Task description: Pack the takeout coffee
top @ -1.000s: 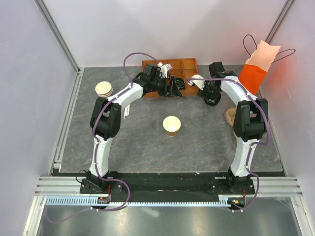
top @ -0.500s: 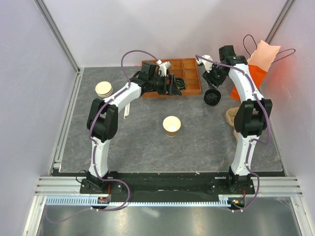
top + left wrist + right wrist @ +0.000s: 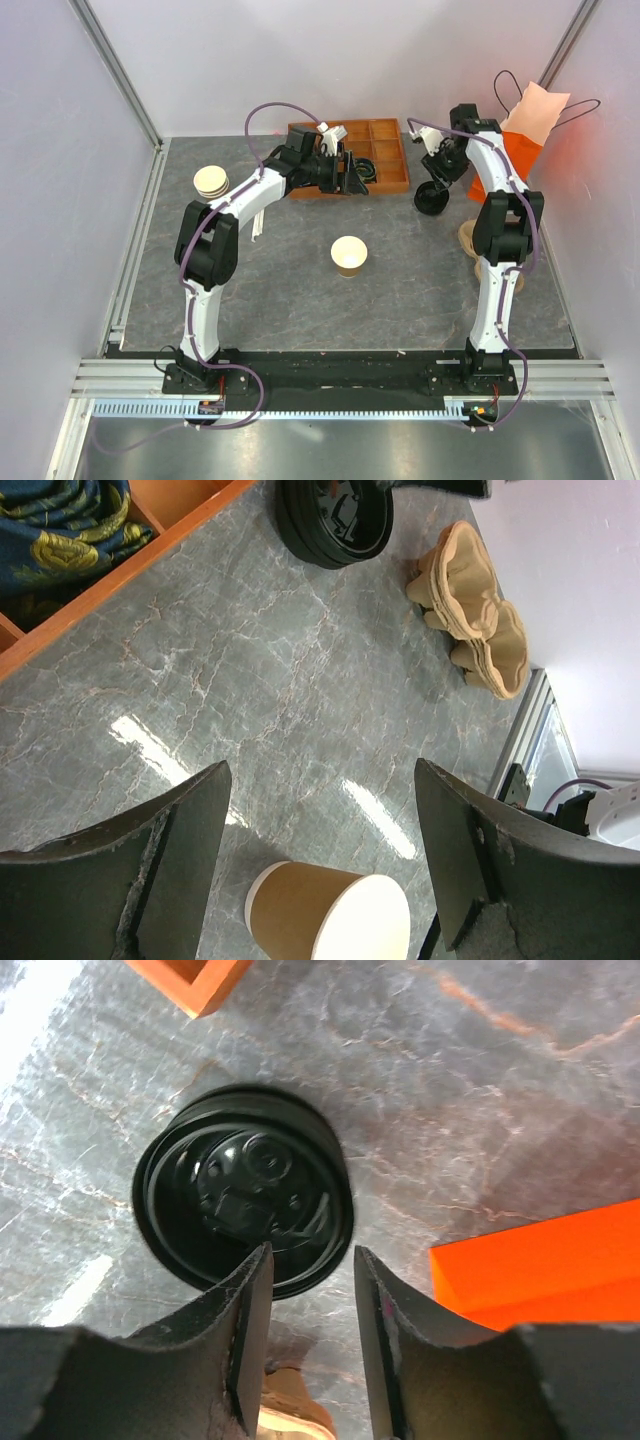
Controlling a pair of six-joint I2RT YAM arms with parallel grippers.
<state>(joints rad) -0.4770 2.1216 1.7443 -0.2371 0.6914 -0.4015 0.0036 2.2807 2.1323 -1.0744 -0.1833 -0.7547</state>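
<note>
step: lidding, judged | lidless paper cup (image 3: 349, 255) mid-frame | right gripper (image 3: 310, 1256) narrowly parted, empty, above black lid stack (image 3: 240, 1195) | left gripper (image 3: 320, 770) spread wide, empty | next: lower, pinch top lid's rim

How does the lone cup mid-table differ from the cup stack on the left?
The lone cup is one cup. The cup stack is several cups nested, with their rims showing in layers. The lone cup stands in the middle of the table, while the cup stack sits near its left edge. Both are tan paper with a pale inside, mouth up and with no lid.
</note>
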